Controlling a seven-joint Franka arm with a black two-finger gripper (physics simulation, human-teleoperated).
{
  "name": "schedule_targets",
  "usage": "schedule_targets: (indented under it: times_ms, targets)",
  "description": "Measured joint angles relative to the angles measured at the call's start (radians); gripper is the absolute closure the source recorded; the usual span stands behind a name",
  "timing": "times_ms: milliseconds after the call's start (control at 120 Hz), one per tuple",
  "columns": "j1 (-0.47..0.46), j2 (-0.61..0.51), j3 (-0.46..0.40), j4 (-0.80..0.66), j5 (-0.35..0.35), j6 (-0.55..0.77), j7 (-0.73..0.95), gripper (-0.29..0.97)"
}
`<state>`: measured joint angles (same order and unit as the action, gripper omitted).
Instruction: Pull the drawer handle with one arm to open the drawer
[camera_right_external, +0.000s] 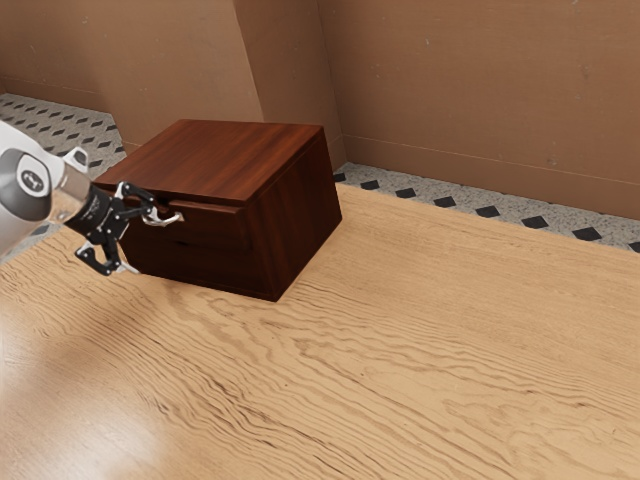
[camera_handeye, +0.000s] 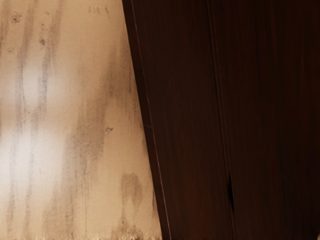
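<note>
A dark wooden drawer box (camera_right_external: 240, 190) stands on the light wooden table (camera_right_external: 400, 350). Its front faces the exterior view's left, and a small silver handle (camera_right_external: 168, 216) sticks out near the top of that front. My gripper (camera_right_external: 135, 235) is right at the front, open, with its fingers wide apart. The upper finger (camera_right_external: 138, 197) lies against the handle from above; the lower finger (camera_right_external: 105, 260) hangs free below it. The wrist view looks close along the dark drawer front (camera_handeye: 240, 120), where a thin seam (camera_handeye: 227, 165) runs down the wood, with the pale table (camera_handeye: 65, 125) beside it.
The box sits near the table's far left corner. A brown wall (camera_right_external: 470, 80) runs behind, with a strip of speckled tiled floor (camera_right_external: 480, 205) between wall and table. Wide bare tabletop stretches to the exterior view's right and front.
</note>
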<state>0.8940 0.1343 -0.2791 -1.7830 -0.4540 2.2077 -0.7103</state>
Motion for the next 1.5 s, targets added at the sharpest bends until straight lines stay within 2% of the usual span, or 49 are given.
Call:
schedule_targets:
  times_ms: [1500]
  targets:
    - [0.044, -0.329, 0.024, -0.29, -0.021, -0.076, -0.032, 0.0]
